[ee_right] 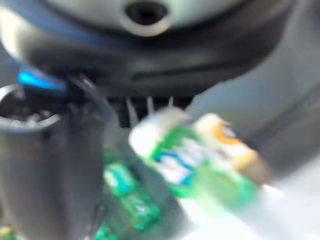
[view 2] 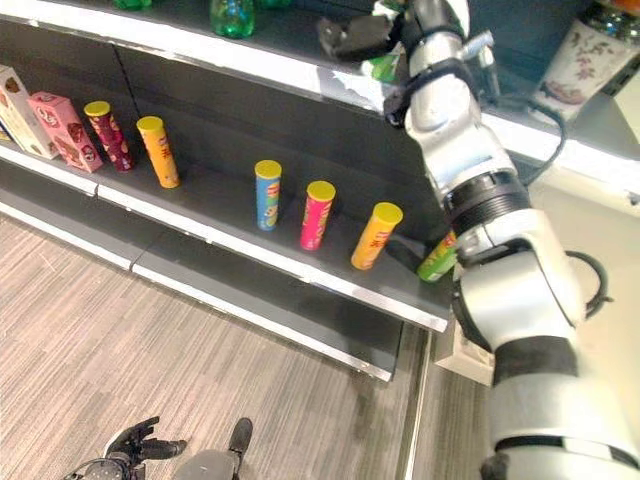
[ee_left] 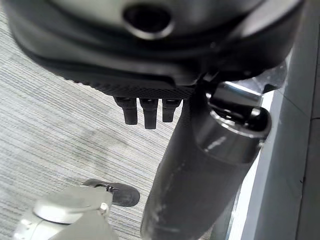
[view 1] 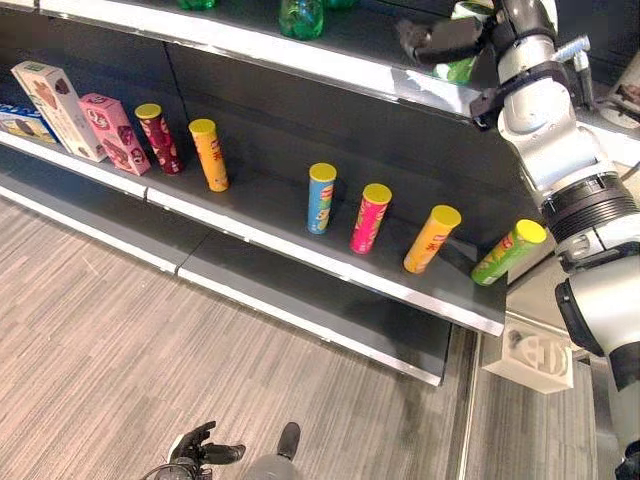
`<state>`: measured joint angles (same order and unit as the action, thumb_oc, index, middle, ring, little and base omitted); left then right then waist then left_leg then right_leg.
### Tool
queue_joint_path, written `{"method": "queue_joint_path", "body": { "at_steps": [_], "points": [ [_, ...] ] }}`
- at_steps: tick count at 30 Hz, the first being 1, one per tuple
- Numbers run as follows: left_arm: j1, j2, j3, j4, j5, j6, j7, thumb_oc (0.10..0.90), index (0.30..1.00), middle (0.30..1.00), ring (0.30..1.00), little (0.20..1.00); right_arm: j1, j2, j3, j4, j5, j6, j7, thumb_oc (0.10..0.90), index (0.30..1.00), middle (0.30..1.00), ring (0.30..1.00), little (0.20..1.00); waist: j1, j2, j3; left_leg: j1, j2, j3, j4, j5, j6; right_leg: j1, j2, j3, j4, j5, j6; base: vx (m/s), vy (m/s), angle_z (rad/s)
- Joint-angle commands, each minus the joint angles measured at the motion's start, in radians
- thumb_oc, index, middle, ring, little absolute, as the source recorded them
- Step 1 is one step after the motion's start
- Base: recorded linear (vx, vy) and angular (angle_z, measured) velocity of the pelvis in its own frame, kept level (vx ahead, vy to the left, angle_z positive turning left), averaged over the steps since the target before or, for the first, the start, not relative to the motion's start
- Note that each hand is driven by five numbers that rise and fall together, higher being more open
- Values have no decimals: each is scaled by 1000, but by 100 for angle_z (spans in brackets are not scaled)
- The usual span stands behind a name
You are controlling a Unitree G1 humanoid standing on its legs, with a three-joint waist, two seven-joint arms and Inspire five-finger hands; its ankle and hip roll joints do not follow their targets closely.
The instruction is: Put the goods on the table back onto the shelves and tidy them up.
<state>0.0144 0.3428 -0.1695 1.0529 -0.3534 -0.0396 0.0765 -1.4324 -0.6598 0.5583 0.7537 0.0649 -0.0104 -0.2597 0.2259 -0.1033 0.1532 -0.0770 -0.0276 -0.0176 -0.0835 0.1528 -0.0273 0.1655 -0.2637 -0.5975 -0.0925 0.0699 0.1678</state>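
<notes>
One green bottle point(view 1: 462, 66) sits by my open right hand point(view 1: 440, 40) at the top shelf point(view 1: 300, 60), hand pointing left along it; axis hard to read in the eye views. Left hand point(view 1: 195, 448) hangs low over the floor, fingers relaxed, far from the shelf. In the right wrist view the fingers are open and the bottle stands beyond them, clear of the palm

Cans point(view 1: 322, 198) in row on mid shelf point(view 1: 300, 262).
</notes>
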Motion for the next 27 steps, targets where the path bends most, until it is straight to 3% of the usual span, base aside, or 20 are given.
{"method": "queue_joint_path", "body": {
  "at_steps": [1, 5, 8, 12, 13, 16, 17, 18, 20, 23, 24, 27],
  "points": [
    [-42, 56, -7, 19, -10, -35, 21, 800, 900, 900, 900, 900, -121, -108, -27, -124, -17, -74, -113, 800, 900, 900, 900, 900, -1, -17, -43, 88, 32, 21, -4, -154, -46, 32, -57, 21, 11, 46, 77, 9, -5, -19],
    [-40, 56, 4, 19, -9, -33, 22, 800, 900, 900, 900, 900, -116, -140, -49, -201, -7, -87, -124, 800, 900, 900, 900, 900, -12, -21, -45, 93, 35, 32, -4, -156, -47, 29, -55, 31, 11, 47, 77, 4, 2, -18],
    [-38, 48, 30, 28, -11, -29, 21, 800, 900, 900, 900, 900, -51, -214, -132, -399, 65, -145, -126, 800, 900, 900, 900, 900, -48, -26, -49, 107, 43, 56, -4, -163, -47, 18, -52, 60, 9, 48, 77, 11, 18, -8],
    [-38, 48, 29, 28, -11, -29, 21, 800, 900, 900, 900, 900, -50, -214, -132, -399, 65, -145, -126, 800, 900, 900, 900, 900, -47, -26, -49, 107, 43, 56, -4, -163, -47, 17, -52, 60, 9, 48, 77, 0, 16, -30],
    [-30, 34, 68, 47, 12, -23, 5, 800, 900, 900, 900, 900, 197, -335, -342, -681, 203, -251, -68, 800, 900, 900, 900, 900, -115, -35, -52, 127, 51, 105, -4, -173, -43, -5, -47, 117, 10, 55, 78, 23, 61, 5],
    [-22, 28, 86, 43, 27, -26, -4, 800, 900, 900, 900, 900, 381, -379, -474, -782, 323, -308, -20, 800, 900, 900, 900, 900, -171, -37, -52, 149, 54, 145, -4, -184, -34, -30, -45, 169, 11, 66, 83, 8, 59, -36],
    [-21, 32, 84, 43, 27, -26, -4, 800, 900, 900, 900, 900, 393, -380, -485, -785, 326, -309, -17, 800, 900, 900, 900, 900, -165, -40, -53, 149, 54, 149, -4, -185, -34, -32, -44, 173, 12, 67, 83, -12, 55, -106],
    [-19, 32, 97, 37, 28, -30, -5, 800, 900, 900, 900, 900, 481, -384, -550, -819, 384, -333, -3, 800, 900, 900, 900, 900, -191, -41, -51, 161, 57, 176, -4, -190, -31, -49, -43, 212, 11, 80, 87, -9, 30, -83],
    [-18, 34, 99, 32, 30, -31, -7, 800, 900, 900, 900, 900, 535, -388, -592, -834, 407, -339, 7, 800, 900, 900, 900, 900, -199, -44, -51, 166, 59, 194, -4, -194, -29, -63, -42, 239, 12, 91, 89, -16, 34, -75],
    [-18, 36, 97, 32, 29, -31, -7, 800, 900, 900, 900, 900, 542, -388, -599, -837, 407, -338, 7, 800, 900, 900, 900, 900, -193, -46, -52, 166, 59, 198, -4, -194, -28, -66, -42, 243, 12, 91, 89, -16, 35, -55],
    [-17, 29, 105, 15, 48, -35, -8, 800, 900, 900, 900, 900, 704, -395, -720, -851, 423, -343, -5, 800, 900, 900, 900, 900, -251, -48, -43, 185, 55, 242, -4, -205, -15, -104, -39, 319, 16, 133, 94, -37, 87, -39],
    [-19, 31, 100, 13, 55, -36, -8, 800, 900, 900, 900, 900, 747, -397, -752, -858, 423, -342, -4, 800, 900, 900, 900, 900, -250, -52, -41, 189, 53, 254, -4, -209, -12, -114, -38, 339, 17, 142, 94, -25, 48, -67]
  ]
}}
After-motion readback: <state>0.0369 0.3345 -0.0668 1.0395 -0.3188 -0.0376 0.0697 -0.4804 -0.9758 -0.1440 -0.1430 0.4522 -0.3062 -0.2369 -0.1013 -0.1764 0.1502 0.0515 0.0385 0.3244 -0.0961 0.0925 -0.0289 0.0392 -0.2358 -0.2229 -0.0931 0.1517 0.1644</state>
